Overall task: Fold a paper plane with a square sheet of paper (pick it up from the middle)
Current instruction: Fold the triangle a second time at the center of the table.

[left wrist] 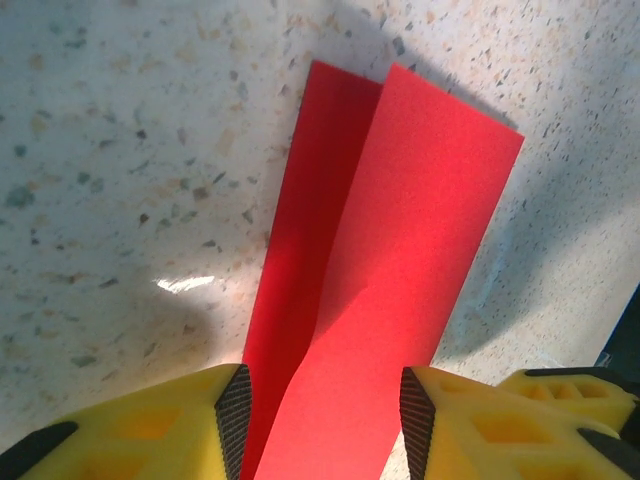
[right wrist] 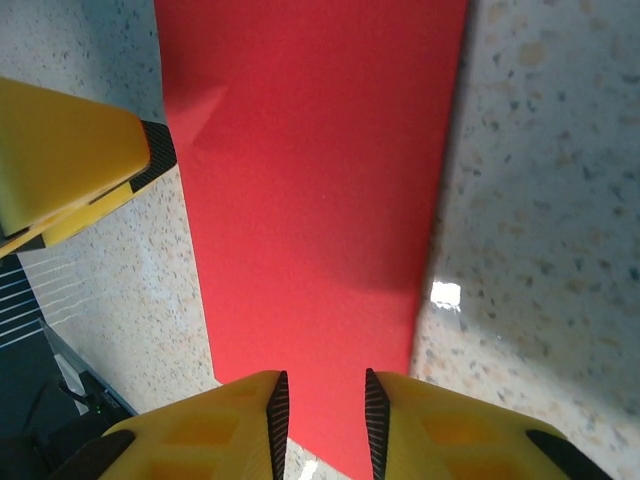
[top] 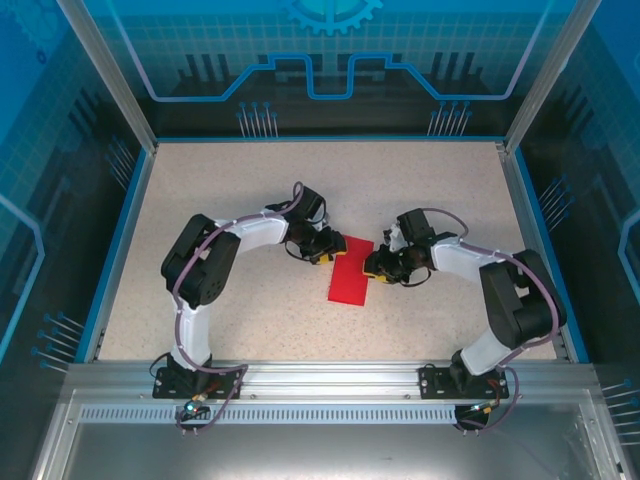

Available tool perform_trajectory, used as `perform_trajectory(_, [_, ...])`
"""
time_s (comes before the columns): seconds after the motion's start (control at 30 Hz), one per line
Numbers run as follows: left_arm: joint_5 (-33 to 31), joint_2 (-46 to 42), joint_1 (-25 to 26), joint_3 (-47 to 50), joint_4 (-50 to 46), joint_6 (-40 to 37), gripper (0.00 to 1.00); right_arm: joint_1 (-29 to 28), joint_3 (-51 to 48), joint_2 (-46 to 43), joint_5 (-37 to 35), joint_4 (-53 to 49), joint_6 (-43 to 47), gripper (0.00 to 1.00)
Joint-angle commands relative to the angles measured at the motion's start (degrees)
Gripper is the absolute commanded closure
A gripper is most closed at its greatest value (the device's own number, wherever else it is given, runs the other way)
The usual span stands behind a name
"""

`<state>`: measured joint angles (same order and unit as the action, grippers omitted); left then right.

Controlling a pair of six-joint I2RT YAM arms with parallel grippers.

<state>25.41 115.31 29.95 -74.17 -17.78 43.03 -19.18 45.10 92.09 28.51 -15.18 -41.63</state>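
Robot lab cell: speckled tabletop (top: 250,180), aluminium frame rail (top: 330,375), blue circuit-print wall panels (top: 420,40) enclosing it.

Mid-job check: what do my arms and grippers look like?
Both the left arm and right arm have white links, black joints and purple cables. The left gripper and right gripper have yellow fingers with black ribbed pads.

The square sheet of paper (top: 352,270) lies on the bench (top: 250,200), near its middle, between the two hands. The left hand (top: 328,247) is at the sheet's far left corner. The right hand (top: 378,266) is at its right edge (a little nearer to the arm bases). In both wrist views the sheet passes between the parted fingers.
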Motion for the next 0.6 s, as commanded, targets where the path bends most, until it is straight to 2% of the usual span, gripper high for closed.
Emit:
perform_trajectory(0.0, [1.70,1.21,0.08,-2.34,-2.26,-1.54,0.52,0.48,1.14,2.38,2.13,1.24,-0.33,0.70])
perform_trajectory(0.17, [3.59,1.50,0.06,-2.56,-2.05,-1.88,0.52,0.70,0.90,3.10,1.75,1.42,-0.35,0.71])
perform_trajectory(0.37, [2.69,1.79,0.07,-2.56,-3.18,-2.51,0.49,0.96,0.04,2.18,2.59,2.41,0.05,0.70])
perform_trajectory(0.57, [6.79,3.99,0.10,-4.57,-3.74,-2.94,0.50,1.49,-0.47,2.65,2.52,2.95,0.14,0.72])
